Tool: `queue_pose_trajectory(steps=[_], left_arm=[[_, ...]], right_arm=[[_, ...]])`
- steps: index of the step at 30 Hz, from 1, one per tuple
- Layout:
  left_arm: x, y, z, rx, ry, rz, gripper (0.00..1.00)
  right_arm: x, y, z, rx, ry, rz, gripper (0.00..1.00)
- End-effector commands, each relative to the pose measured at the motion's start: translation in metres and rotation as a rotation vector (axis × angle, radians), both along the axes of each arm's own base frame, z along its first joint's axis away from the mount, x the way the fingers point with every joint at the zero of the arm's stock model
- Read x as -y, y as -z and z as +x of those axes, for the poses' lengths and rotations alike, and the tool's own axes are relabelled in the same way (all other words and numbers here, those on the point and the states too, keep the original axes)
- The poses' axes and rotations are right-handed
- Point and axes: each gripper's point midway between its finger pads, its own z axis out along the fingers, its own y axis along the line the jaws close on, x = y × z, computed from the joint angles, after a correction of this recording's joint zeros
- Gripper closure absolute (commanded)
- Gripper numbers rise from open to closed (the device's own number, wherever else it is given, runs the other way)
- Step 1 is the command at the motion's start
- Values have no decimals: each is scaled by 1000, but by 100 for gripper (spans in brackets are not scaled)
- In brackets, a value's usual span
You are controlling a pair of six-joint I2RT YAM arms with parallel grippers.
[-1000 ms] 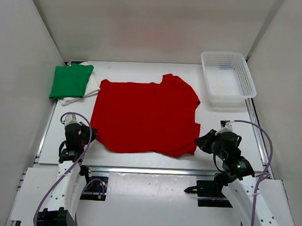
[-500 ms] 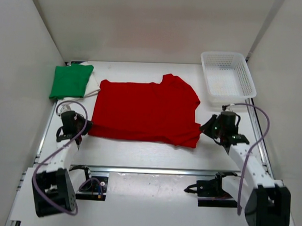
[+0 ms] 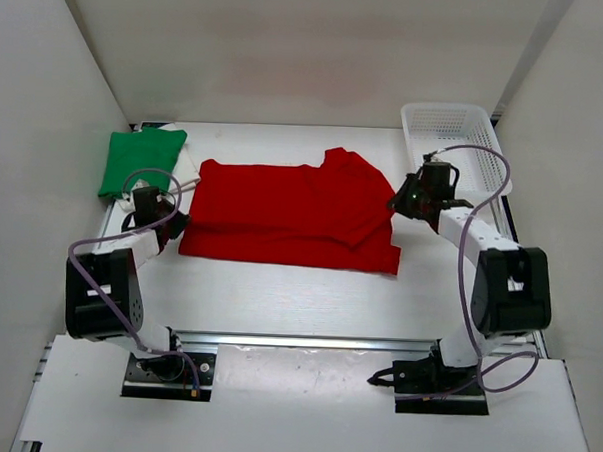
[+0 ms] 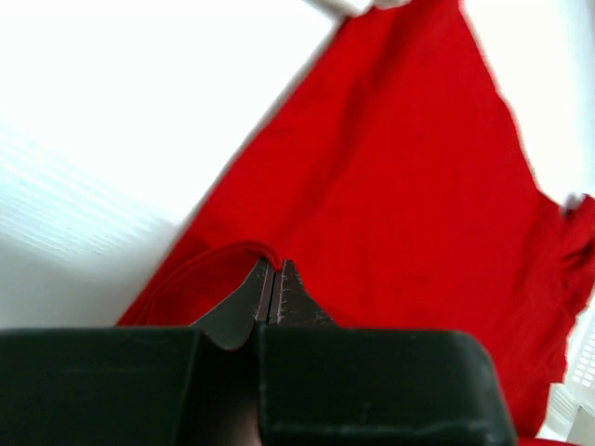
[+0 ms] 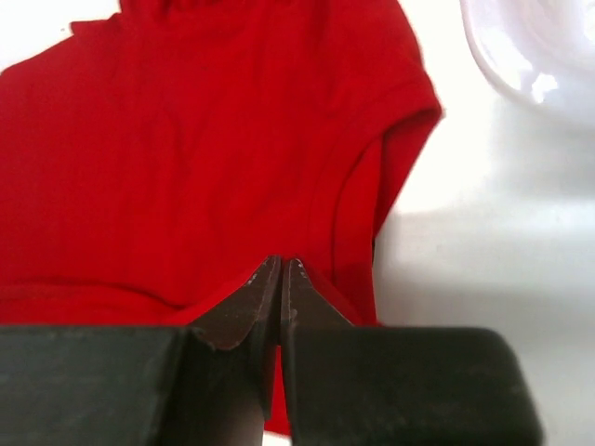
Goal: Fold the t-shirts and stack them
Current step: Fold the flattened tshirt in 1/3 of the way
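Farther back than before, left gripper [image 3: 173, 223] and right gripper [image 3: 401, 202] (both clenched) pinch the red t-shirt [image 3: 292, 211].

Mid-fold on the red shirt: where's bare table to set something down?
Widest bare table is the near strip between the red shirt and the front rail. A narrower strip runs behind it, between the green shirt and the basket. Crowded: the left gripper by the green shirt and the right gripper by the basket, jaws shut on the red shirt.
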Motion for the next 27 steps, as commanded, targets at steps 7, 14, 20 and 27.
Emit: queue_pose_trajectory(steps=[7, 14, 20, 27], left_arm=[[-25, -27, 13, 96, -68, 0, 73], [-21, -35, -23, 140, -63, -37, 57], [-3, 13, -73, 61, -49, -56, 63], [9, 28, -72, 26, -34, -94, 64]], right_arm=[[-13, -23, 67, 81, -47, -27, 96], [-10, -33, 14, 157, -10, 0, 72], [-16, 4, -86, 171, 14, -87, 98], [6, 44, -135, 119, -11, -122, 83]])
